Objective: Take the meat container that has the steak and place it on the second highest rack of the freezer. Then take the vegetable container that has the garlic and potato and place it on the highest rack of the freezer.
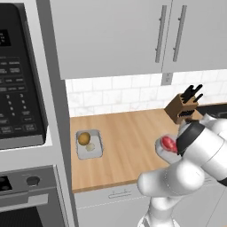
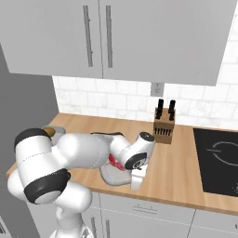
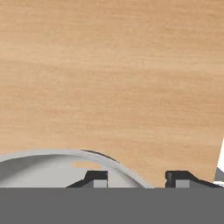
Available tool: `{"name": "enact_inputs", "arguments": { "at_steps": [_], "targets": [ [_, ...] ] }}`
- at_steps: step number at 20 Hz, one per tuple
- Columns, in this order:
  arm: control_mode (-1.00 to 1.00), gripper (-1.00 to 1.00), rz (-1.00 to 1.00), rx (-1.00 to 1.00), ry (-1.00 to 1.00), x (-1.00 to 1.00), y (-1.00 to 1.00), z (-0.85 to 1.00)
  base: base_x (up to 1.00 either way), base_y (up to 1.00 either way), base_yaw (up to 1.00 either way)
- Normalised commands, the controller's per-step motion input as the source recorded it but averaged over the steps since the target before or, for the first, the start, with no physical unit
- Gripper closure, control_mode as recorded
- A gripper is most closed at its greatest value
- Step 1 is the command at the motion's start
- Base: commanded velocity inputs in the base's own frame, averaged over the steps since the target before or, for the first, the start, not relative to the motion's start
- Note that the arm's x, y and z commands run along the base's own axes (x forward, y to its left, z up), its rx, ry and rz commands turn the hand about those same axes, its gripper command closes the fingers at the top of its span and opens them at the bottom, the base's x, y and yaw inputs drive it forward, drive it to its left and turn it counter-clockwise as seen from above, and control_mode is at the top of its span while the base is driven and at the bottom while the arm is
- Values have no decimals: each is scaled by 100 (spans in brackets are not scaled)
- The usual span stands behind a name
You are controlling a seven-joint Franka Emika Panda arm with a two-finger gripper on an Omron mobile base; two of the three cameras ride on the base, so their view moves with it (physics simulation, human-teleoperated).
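Two grey trays sit on the wooden surface — one rectangular, long axis front to back, holding the round potato and pale garlic; one rounded, holding the red steak — whose rim the half-closed gripper straddles, grasp uncertain.

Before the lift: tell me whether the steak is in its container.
In. The steak lies inside the grey container on the counter, partly hidden by the arm.
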Motion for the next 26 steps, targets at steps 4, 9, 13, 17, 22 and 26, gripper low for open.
{"name": "enact_inputs", "arguments": {
  "at_steps": [4, 9, 13, 17, 22, 26],
  "targets": [
    [-100, 100, 0, 0, 13, 0, 22, 0, 0, 0, 0],
    [-100, 100, -5, 3, -5, -18, 2, 39, 0, 0, 0],
    [-100, 100, -12, 4, -16, -43, 6, 85, 0, 0, 0],
    [-100, 100, -13, 0, -15, -43, 34, 99, 0, 0, 0],
    [-100, 100, -13, 0, -16, -41, 51, 100, 0, 0, 0],
    [-100, 100, -3, -12, -13, -28, 91, 100, 0, 0, 0]
  ]
}}
